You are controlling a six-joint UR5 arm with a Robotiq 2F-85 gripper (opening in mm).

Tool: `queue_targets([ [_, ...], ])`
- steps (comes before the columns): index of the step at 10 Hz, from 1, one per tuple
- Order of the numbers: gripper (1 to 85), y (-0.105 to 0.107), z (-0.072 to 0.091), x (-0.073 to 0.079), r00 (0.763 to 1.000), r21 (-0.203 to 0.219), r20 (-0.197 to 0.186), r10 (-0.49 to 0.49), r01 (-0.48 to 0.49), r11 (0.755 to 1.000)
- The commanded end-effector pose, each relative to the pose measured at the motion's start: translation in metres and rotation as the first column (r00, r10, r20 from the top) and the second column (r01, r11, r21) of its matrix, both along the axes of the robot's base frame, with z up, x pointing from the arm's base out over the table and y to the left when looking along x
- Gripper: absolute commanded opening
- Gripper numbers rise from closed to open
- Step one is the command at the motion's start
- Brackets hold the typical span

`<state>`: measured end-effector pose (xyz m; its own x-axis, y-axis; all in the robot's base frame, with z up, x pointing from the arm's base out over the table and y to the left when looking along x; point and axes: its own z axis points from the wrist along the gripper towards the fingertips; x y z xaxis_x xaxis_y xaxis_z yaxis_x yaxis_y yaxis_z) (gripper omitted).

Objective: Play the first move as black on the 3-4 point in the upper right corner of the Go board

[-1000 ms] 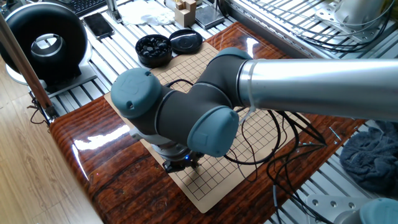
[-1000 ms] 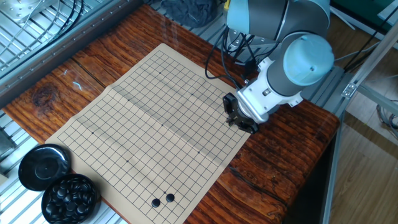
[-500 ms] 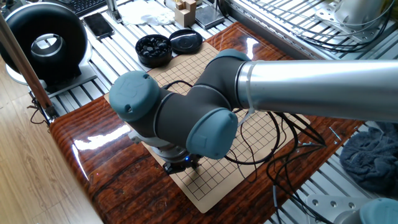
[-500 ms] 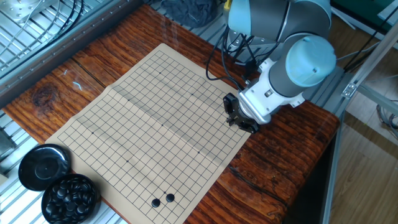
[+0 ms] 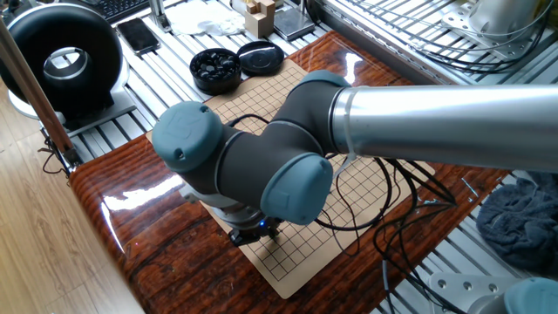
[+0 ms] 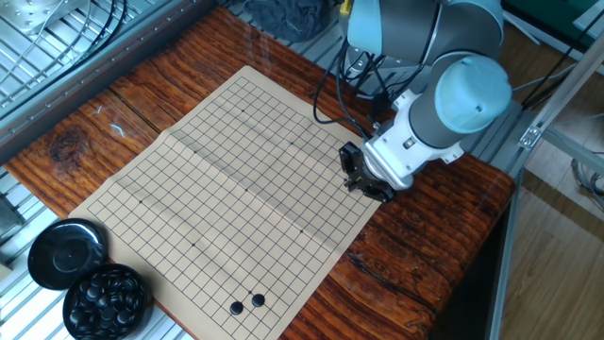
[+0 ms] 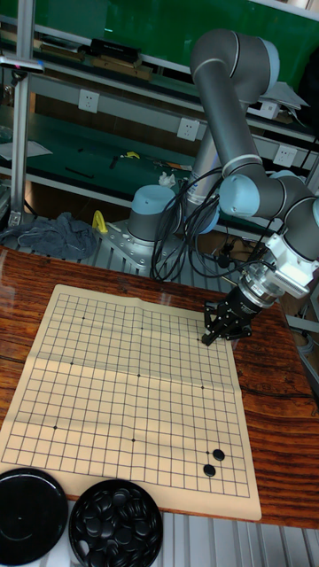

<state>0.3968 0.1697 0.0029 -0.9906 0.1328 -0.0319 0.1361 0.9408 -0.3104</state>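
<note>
I am holding my gripper (image 7: 213, 337) low over the right edge of the Go board (image 7: 106, 390), right of centre in the tall fixed view, its dark fingertips (image 6: 351, 179) pointing down at the grid near the board's upper right corner; I cannot tell whether a black stone is sitting between them, nor whether they are spread or pressed together. The crossing under the tips is not clear enough for me to count lines to the 3-4 point. Two black stones (image 7: 213, 462) are lying on the board just beside each other, near its lower right corner in that view. At the bottom of the frame a bowl of black stones (image 7: 115, 534) is standing off the board's edge, with its round black lid (image 7: 30, 516) just beside it on the left. The board is lying flat on the glossy wooden table (image 6: 415, 255), and my cables (image 7: 177, 235) are hanging behind it.
</note>
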Motion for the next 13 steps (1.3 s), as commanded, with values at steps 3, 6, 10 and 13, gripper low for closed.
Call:
queue_targets([
  [3,10.0,-0.0033,0.0002,0.001,1.0,-0.013,-0.007,0.019,-0.019,1.0],
  [6,18.7,-0.0018,0.0006,0.003,1.0,-0.005,0.0,0.022,-0.022,1.0],
  [10,25.7,0.0052,-0.0016,0.0058,1.0,0.023,0.011,0.027,-0.027,0.999],
  [13,27.0,0.0049,-0.0032,0.0052,0.999,0.028,0.007,0.043,-0.043,0.999],
])
